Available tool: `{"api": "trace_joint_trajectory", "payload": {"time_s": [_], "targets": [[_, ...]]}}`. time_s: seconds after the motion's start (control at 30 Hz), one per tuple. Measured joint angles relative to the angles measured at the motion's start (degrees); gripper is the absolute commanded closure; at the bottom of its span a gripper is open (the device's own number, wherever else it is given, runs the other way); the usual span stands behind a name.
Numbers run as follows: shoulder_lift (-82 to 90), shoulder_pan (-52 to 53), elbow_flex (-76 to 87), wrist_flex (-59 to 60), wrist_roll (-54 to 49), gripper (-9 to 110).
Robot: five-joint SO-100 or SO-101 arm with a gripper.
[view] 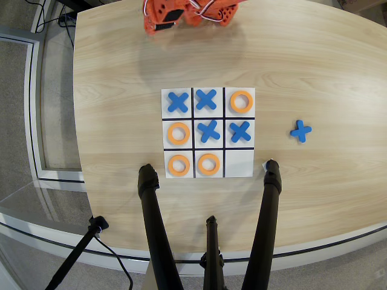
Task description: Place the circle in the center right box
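Four orange rings sit on the grid; the circle (pixel 178 133) lies in the middle row's left-end cell, seen from overhead, likely the center right box (pixel 170 142). Placing looks finished. End effector (pixel 158 19) is up top, grip unclear; next, park.

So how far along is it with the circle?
Looks done: a circle lies in the middle row's end box at the overhead view's left. In hand: nothing I can see; the gripper is off the board, blurred at the top edge. Left: apparently nothing.
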Motion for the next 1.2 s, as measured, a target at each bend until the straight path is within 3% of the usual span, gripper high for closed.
{"api": "trace_joint_trajectory", "payload": {"time_s": [0.13, 0.23, 1.2], "targets": [[0.0, 13.1, 0.0, 0.0, 0.0, 101], [0.0, 17.05, 0.0, 0.0, 0.0, 101], [0.0, 13.89, 0.0, 0.0, 0.0, 101]]}}
